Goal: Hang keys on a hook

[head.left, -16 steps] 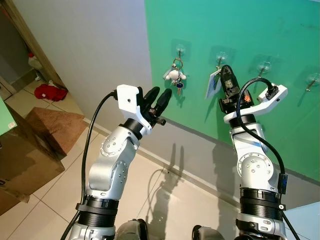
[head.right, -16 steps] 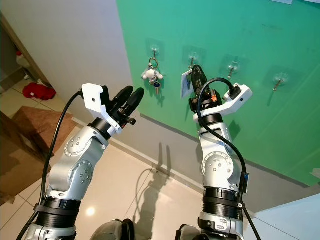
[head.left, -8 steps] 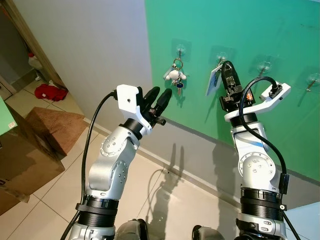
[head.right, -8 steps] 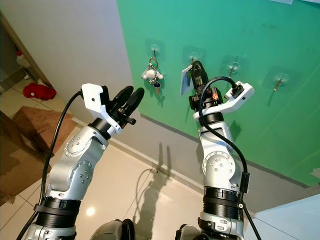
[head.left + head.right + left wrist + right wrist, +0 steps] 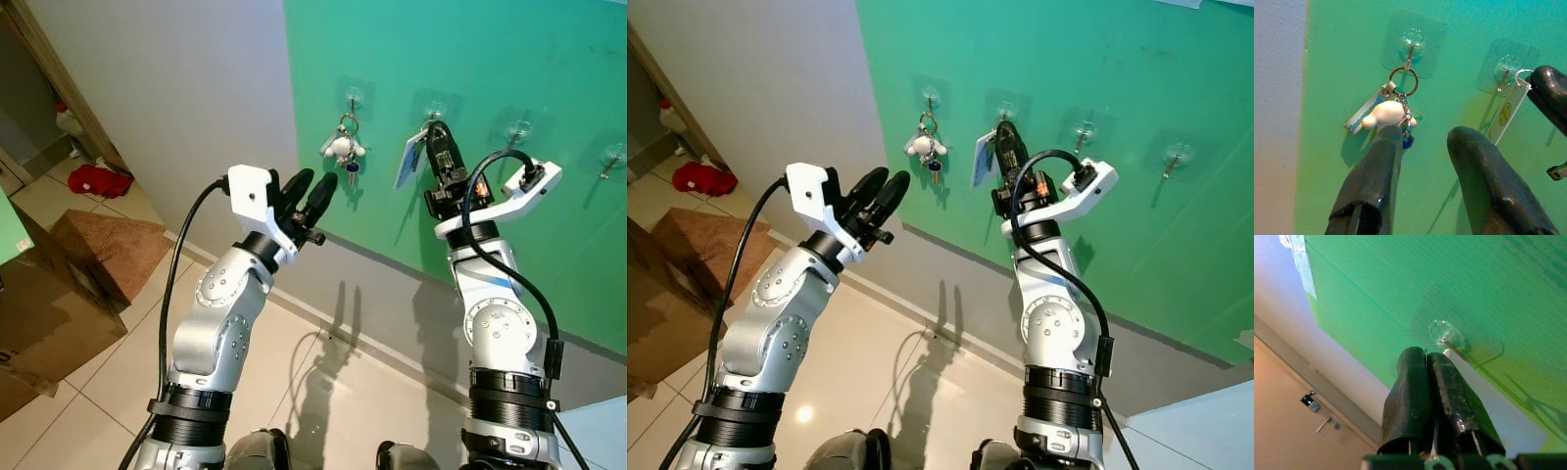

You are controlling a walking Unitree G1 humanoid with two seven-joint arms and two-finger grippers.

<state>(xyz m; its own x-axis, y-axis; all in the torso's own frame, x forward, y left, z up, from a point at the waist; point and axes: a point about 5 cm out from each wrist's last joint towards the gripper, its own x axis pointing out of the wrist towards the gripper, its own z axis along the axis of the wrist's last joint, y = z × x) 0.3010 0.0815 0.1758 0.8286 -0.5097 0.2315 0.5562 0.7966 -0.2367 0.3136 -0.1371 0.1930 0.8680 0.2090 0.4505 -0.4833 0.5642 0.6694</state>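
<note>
I am facing a green wall panel (image 5: pixel 470 49) with a row of clear stick-on hooks, grey wall (image 5: pixel 176 88) beside it and tiled floor (image 5: pixel 118 362) below. On that floor, off to my left, a cardboard box (image 5: pixel 49 313) and a red cloth (image 5: pixel 98 180) are lying well apart from the work.

My right gripper (image 5: pixel 438 139) is reaching up to the second hook (image 5: pixel 434 111), its fingers pressed together on the key set, whose white tag (image 5: pixel 410 161) is hanging down just beside the fingers. I am holding it by the ring end so the tag can dangle free and the ring (image 5: pixel 1522 74) can present to the hook's prong. In the left wrist view the ring is sitting right at the hook, though I cannot tell whether it is over the prong or merely touching it (the wire is too thin to read here).

My left gripper (image 5: pixel 312 194) is hovering with its fingers parted and holding nothing, aimed at the wall near the first hook (image 5: pixel 353 97), where another set of keys (image 5: pixel 345 148) with a white plush charm is already hanging. I am keeping that arm clear so it is not crowding the right one.

My judgement: the hanging step is nearly done, but I should be confirming the ring is seated before letting go.
</note>
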